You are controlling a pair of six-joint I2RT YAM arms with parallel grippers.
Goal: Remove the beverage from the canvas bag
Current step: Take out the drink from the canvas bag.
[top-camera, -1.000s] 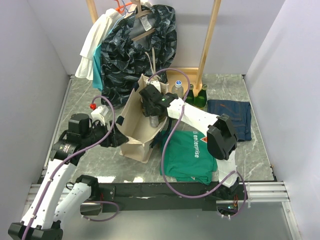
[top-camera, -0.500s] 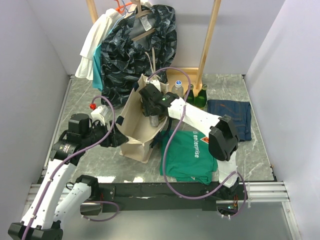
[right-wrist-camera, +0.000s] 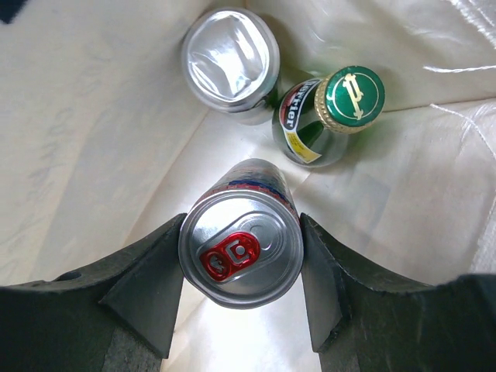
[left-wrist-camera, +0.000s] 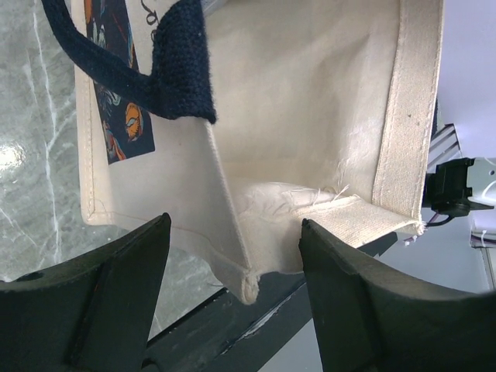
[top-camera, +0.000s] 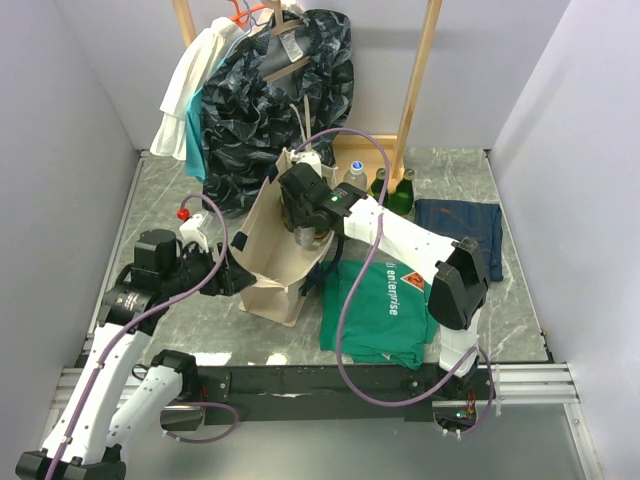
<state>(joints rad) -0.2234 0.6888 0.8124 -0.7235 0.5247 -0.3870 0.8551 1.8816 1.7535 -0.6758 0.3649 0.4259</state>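
The cream canvas bag [top-camera: 262, 262] with navy straps stands open at the table's middle. My right gripper [top-camera: 302, 222] reaches down into it. In the right wrist view it [right-wrist-camera: 242, 226] is shut on a silver can with a red tab [right-wrist-camera: 242, 246], held above the bag's floor [right-wrist-camera: 364, 225]. A second silver can [right-wrist-camera: 230, 60] and a green bottle with a green cap [right-wrist-camera: 341, 105] stand deeper in the bag. My left gripper [top-camera: 238, 272] is at the bag's left front corner. In the left wrist view it [left-wrist-camera: 235, 225] is open, its fingers on either side of the bag's rim corner [left-wrist-camera: 249, 283].
A clear bottle [top-camera: 355, 178] and two green bottles [top-camera: 394, 192] stand behind the bag. A green T-shirt [top-camera: 380, 305] lies right of it, folded jeans [top-camera: 460, 232] farther right. A wooden rack holds a dark patterned garment [top-camera: 280, 90] and lighter clothes at the back.
My right gripper has risen slightly inside the bag with the can, and the right arm's elbow has swung to the right. The left arm has barely moved.
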